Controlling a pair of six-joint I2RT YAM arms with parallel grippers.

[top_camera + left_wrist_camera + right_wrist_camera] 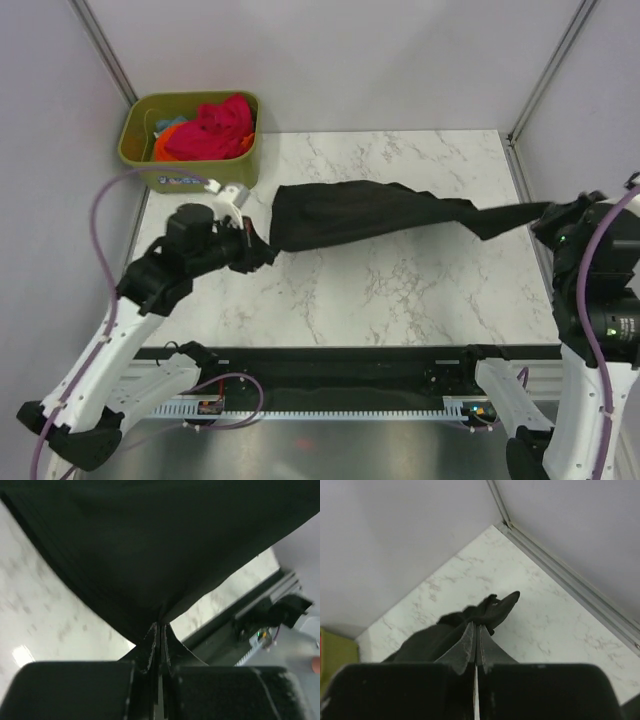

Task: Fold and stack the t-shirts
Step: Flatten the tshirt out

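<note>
The black t-shirt (370,213) hangs stretched above the marble table between my two grippers. My left gripper (262,246) is shut on its left end; in the left wrist view the cloth (165,545) fills the top and is pinched at the gripper (161,626). My right gripper (545,218) is shut on its right end, a bunched tip (492,609) at the gripper (476,626). A bright pink-red t-shirt (215,128), an orange one (163,146) and a bit of teal (174,122) lie in the bin.
The olive-green plastic bin (190,170) stands at the table's back left corner. Grey walls with metal rails (545,70) close in the back and sides. A black rail (350,355) runs along the near table edge.
</note>
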